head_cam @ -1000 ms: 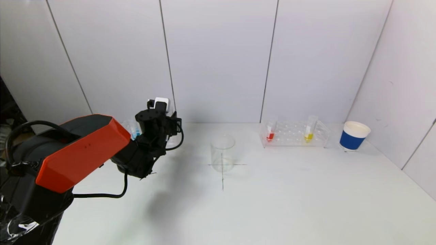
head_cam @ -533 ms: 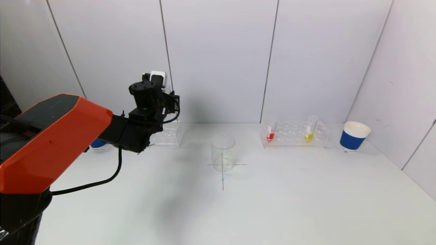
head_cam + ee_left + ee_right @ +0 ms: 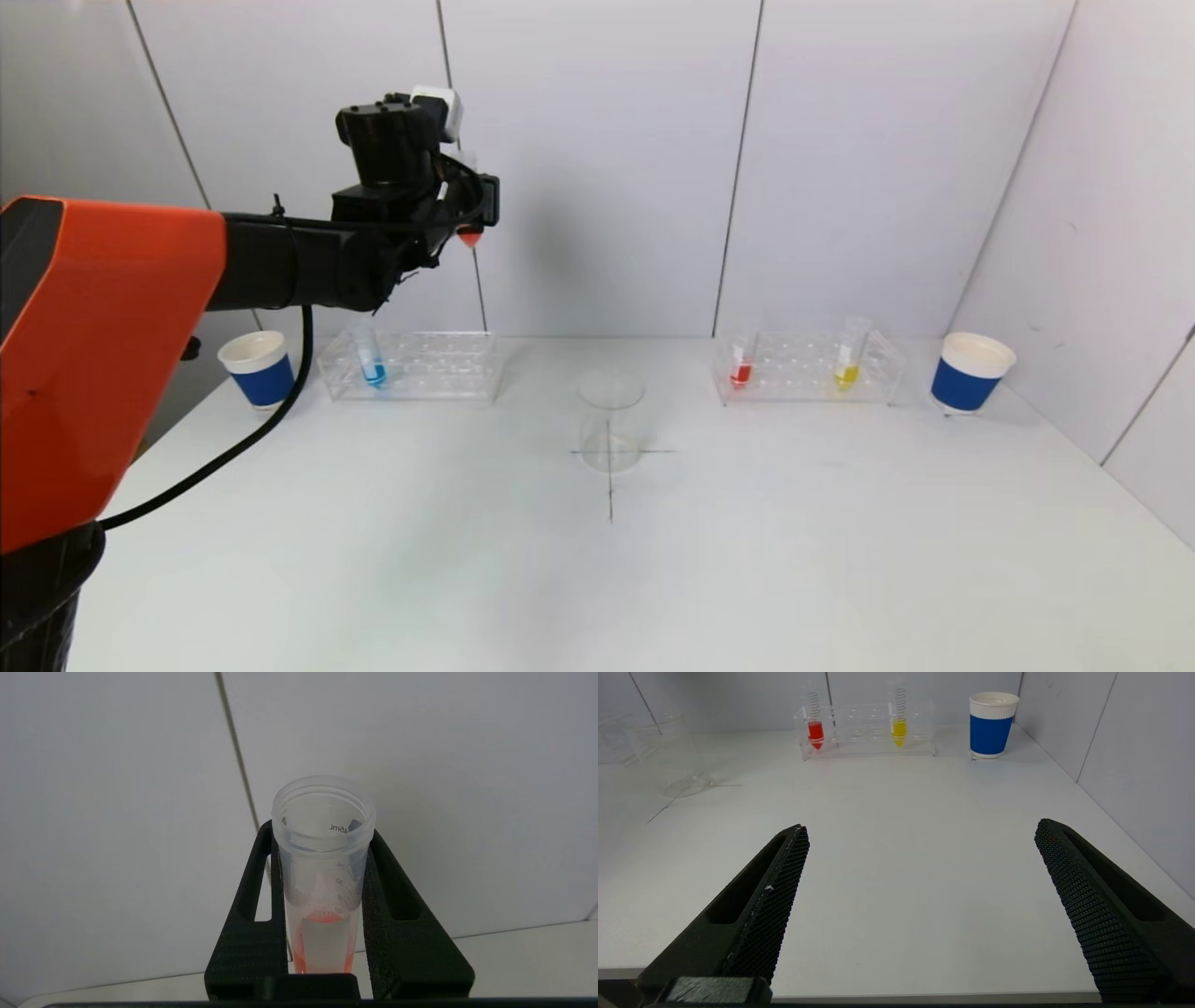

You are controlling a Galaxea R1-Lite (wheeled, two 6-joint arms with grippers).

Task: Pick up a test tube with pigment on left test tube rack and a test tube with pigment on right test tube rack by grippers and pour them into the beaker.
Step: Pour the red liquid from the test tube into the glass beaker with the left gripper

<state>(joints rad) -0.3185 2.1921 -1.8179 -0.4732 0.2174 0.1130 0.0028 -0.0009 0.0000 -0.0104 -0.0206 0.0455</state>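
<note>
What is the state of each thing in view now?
left pincer: shut on the red tube, raised above the left rack
red tube: uncapped, upright, part full
right pincer: open, empty, well above the table
beaker: upright, empty
left rack: holds one blue tube
right rack: holds one red and one yellow tube

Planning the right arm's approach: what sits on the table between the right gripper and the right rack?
Nothing: the right wrist view shows bare white table from the open right gripper to the right test tube rack.
</note>
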